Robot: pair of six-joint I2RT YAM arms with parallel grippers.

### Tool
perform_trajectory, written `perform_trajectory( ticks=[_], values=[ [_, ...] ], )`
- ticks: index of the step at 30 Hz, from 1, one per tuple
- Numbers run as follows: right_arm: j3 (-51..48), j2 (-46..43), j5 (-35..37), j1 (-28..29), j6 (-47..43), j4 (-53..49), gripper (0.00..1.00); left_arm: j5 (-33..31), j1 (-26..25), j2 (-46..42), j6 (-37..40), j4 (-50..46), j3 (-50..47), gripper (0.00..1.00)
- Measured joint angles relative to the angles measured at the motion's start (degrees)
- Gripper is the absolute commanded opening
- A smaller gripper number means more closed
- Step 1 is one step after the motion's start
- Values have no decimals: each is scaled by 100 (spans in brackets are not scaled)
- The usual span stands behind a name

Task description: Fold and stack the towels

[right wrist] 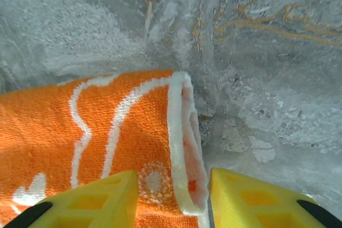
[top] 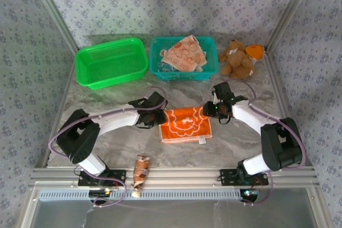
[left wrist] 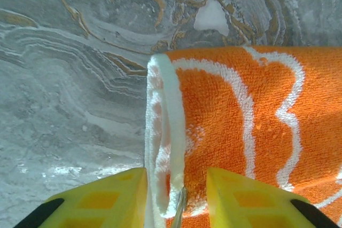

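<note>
A bright orange towel (top: pixel 186 124) with a white print lies folded flat on the marble table between my arms. My left gripper (top: pixel 151 115) is at its left edge. In the left wrist view that gripper (left wrist: pixel 176 201) is open, its yellow fingers (left wrist: pixel 107 198) straddling the white hem of the orange towel (left wrist: pixel 256 121). My right gripper (top: pixel 214 109) is at the towel's right edge. In the right wrist view that gripper (right wrist: pixel 173 201) is open too, astride the doubled hem of the towel (right wrist: pixel 107 132). A pale peach towel (top: pixel 184 53) lies crumpled in the teal basket (top: pixel 157 70).
A green basket (top: pixel 111 62) stands at the back left beside the teal one. A brown teddy bear (top: pixel 238 58) sits at the back right with an orange item (top: pixel 255 52) beside it. A small brown object (top: pixel 141 170) lies on the front rail.
</note>
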Motion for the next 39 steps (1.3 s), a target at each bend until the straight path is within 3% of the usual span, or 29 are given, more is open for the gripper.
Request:
perform_trajectory(
  ticks=[6,12,14,17,25,39],
  values=[
    [0,114,-116,-17,-101,-31,33,98,0,133,-57,-20,37,21],
    [0,146,-210,-28,-127,-33,31,125,0,155,-42,-52,39,15],
    [0,146,-229,-28,-162,-35,17,140,2,177,-70,-57,39,3],
    [0,149,-284,-28,-173,-52,1,144,0,195,-52,-66,39,0],
    [7,55,-334,-28,-170,-249,0,129,96,125,33,-350,181,0],
    [-13,-793,-334,61,-35,-726,0,138,24,-721,-11,-874,267,0]
  ],
)
